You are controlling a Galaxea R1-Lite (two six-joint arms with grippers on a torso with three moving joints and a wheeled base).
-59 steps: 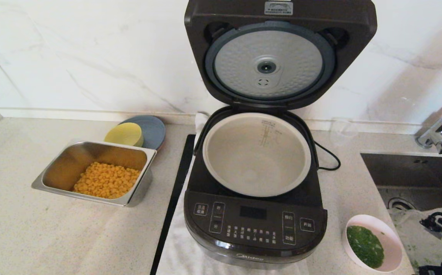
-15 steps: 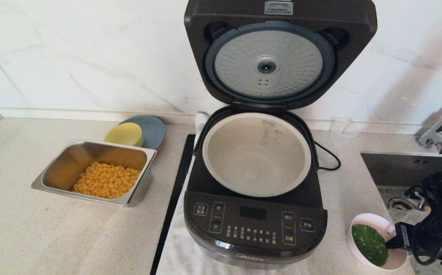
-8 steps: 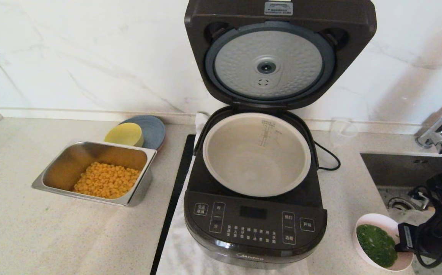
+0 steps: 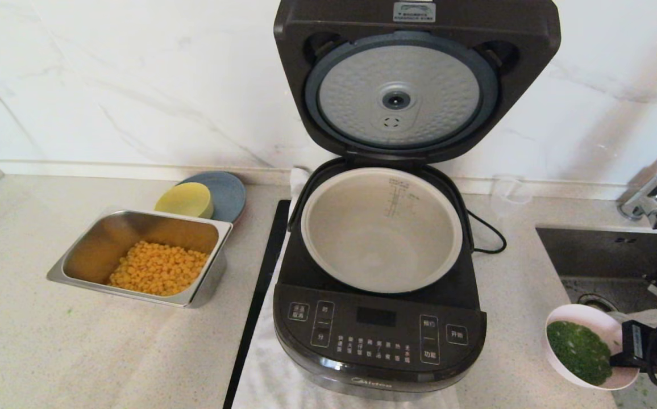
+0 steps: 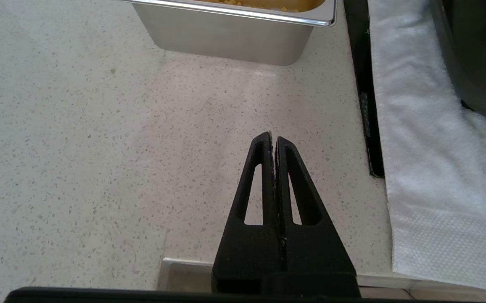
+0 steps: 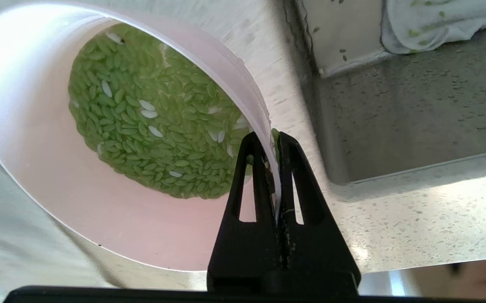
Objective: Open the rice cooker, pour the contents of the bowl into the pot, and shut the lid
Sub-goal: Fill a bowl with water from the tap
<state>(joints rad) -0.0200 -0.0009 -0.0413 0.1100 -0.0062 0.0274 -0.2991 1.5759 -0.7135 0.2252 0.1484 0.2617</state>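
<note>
While clamped on the bowl (image 4: 590,347) rim, right claw (image 6: 273,145) beside the rice cooker (image 4: 378,346)

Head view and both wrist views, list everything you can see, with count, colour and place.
rice cooker: one, glossy black, centre, on a white towel
lid: one, black, silver underside, standing open
pot: one, grey-beige, inside cooker
bowl: one, pale pink, right of cooker
green grains: a heap, few white, in bowl
steel tray: one, left of cooker
corn kernels: yellow, in tray
yellow bowl: one, on blue plate, behind tray
sink: steel, far right
left tool: shut, above counter
right tool: clamped on bowl's rim
</note>
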